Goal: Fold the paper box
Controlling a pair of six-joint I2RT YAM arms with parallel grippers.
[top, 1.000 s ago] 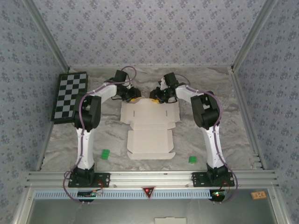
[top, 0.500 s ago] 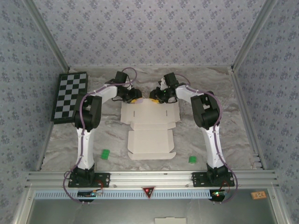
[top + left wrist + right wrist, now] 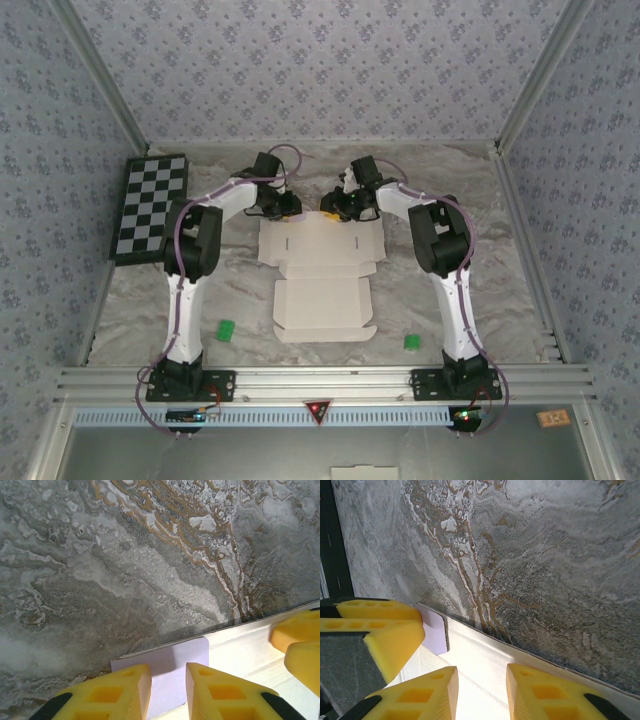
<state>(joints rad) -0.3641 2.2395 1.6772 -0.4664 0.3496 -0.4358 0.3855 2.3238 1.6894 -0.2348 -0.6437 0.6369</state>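
Presently found left tool (image 3: 168, 672) narrowly parted astride lavender flap (image 3: 167, 662) of paper box (image 3: 320, 300), right tool (image 3: 481, 672) parted over its cream edge (image 3: 485, 647); noted box lying open on counter (image 3: 480, 270).

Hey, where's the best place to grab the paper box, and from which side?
Take the paper box by its far edge, coming from above at the back. The sheet lies flat on the table, so its middle gives nothing to pinch; the lavender tab folded back at that edge likely offers a lip.

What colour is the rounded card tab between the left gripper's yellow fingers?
Pale lavender; the tab shows best in the left wrist view.
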